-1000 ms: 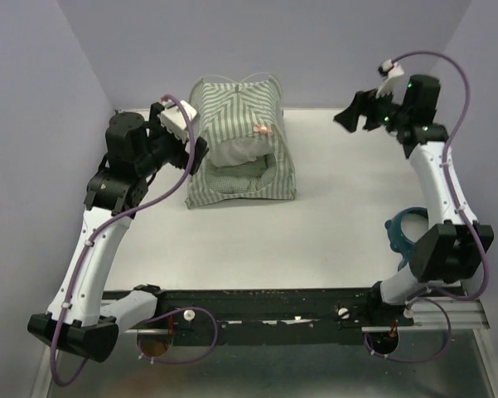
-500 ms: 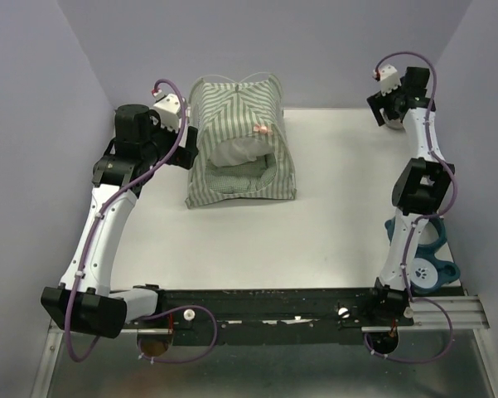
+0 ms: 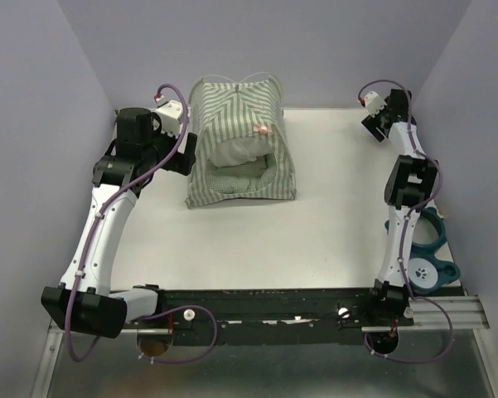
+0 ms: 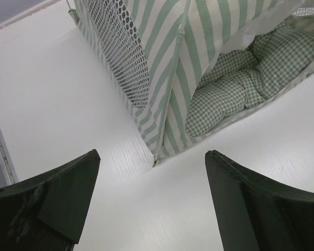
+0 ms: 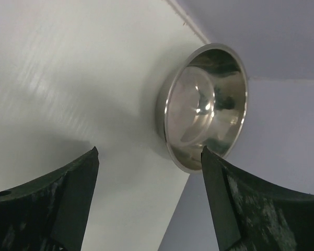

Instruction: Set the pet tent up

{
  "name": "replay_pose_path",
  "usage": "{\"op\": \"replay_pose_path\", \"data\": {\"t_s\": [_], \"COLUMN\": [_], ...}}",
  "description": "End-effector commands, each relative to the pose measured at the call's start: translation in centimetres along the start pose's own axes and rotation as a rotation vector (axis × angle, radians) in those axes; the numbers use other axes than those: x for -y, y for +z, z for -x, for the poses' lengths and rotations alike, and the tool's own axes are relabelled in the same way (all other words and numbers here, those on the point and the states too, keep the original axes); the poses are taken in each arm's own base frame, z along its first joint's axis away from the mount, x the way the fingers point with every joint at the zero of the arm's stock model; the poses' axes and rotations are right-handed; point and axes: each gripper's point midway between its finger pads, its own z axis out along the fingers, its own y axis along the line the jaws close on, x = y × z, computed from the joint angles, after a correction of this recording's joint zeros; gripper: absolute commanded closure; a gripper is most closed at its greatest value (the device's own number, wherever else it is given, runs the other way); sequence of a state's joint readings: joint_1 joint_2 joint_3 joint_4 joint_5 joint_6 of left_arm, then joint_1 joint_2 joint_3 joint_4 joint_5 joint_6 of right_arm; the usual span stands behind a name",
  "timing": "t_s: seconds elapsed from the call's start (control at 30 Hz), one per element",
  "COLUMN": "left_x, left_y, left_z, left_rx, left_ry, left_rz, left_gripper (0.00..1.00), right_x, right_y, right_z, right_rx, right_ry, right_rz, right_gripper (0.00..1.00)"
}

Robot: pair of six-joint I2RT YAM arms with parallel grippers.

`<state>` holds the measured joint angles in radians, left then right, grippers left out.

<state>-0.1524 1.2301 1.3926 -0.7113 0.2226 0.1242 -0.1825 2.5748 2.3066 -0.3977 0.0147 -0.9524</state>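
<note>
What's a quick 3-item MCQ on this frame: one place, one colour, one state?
1. Where is the steel bowl? A) far right corner of the table B) inside the tent C) near edge, centre
2. What colour are the pet tent stripes? A) red-white B) green-white C) blue-yellow
3. The left claw is? A) shut on tent fabric B) open, empty C) shut on the bowl
Key: A, the right wrist view shows it in that corner; B, plain in the left wrist view; B, jaws wide apart, nothing between.
</note>
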Motion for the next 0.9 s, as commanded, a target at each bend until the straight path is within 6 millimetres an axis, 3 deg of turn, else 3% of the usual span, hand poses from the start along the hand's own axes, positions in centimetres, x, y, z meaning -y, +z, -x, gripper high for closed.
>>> {"op": "replay_pose_path", "data": {"t_s": [0.0, 0.2, 0.3, 0.43, 0.47, 0.63, 0.77, 0.8, 0.87], "left_x": [-0.7, -1.0, -1.1, -1.5, -1.6, -1.5, -1.2, -1.1, -0.6], "left_y": [-1.0, -1.3, -1.5, -1.8, -1.8, -2.0, -1.9, -1.8, -1.6], "left_z": [-1.1, -1.3, -1.0, -0.2, 0.0, 0.5, 0.5, 0.5, 0.5], "left_rx": [-0.036, -0.051, -0.052, -0.042, -0.038, -0.026, -0.016, -0.014, -0.009], "left_ry": [0.013, 0.032, 0.048, 0.063, 0.063, 0.073, 0.074, 0.068, 0.064], "left_rz": [0.046, 0.059, 0.063, 0.077, 0.08, 0.073, 0.057, 0.052, 0.028], "left_gripper": [0.01, 0.01, 0.01, 0.01, 0.01, 0.01, 0.01, 0.01, 0.01], "right_x": [0.4, 2.8, 3.6, 4.3, 4.2, 2.2, 1.3, 0.3, -0.4], "right_y": [2.6, 4.2, 4.5, 4.5, 4.4, 3.2, -0.8, -1.8, -4.9], "right_z": [-2.9, -2.3, -2.3, -2.7, -2.7, -2.2, 0.2, 0.5, 2.3], "right_rx": [-0.058, -0.001, 0.025, 0.031, 0.038, 0.096, 0.177, 0.199, 0.27], "right_ry": [-0.094, -0.148, -0.166, -0.16, -0.163, -0.202, -0.129, -0.122, -0.11], "right_rz": [-0.057, -0.144, -0.16, -0.179, -0.176, -0.084, -0.032, -0.002, 0.03], "right_gripper": [0.16, 0.23, 0.44, 0.95, 0.99, 0.99, 0.99, 0.99, 0.99]}}
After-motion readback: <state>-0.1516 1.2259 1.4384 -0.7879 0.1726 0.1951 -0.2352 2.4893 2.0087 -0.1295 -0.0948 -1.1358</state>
